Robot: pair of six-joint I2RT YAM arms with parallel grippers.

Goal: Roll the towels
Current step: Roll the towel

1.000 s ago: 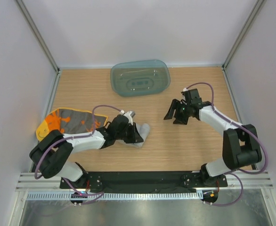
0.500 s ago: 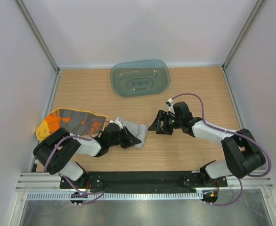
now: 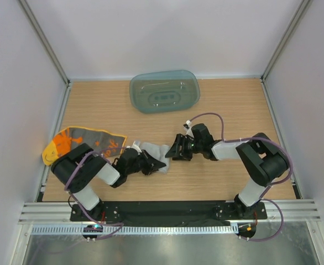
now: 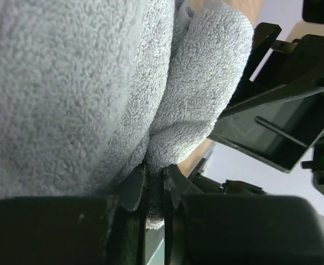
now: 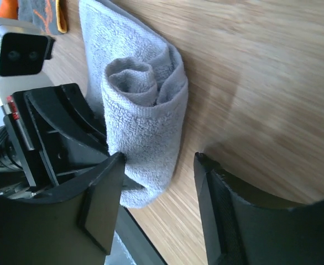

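The grey towel (image 3: 153, 150) lies rolled on the wooden table, its spiral end showing in the right wrist view (image 5: 145, 110). My left gripper (image 3: 150, 163) is shut on a fold of the grey towel (image 4: 95, 88) at its near edge. My right gripper (image 3: 174, 150) is open, its jaws wide apart just right of the roll's end (image 5: 159, 171); one finger (image 5: 104, 193) touches the cloth. The yellow-orange towel (image 3: 79, 142) lies flat at the left, partly under my left arm.
A translucent teal tray (image 3: 164, 91) stands at the back centre. Side walls close in the table (image 3: 234, 105) left and right. A black rail runs along the near edge.
My right gripper has moved left across the table up to the grey roll's end. My left gripper has barely moved and is still shut on the towel, which looks much the same.
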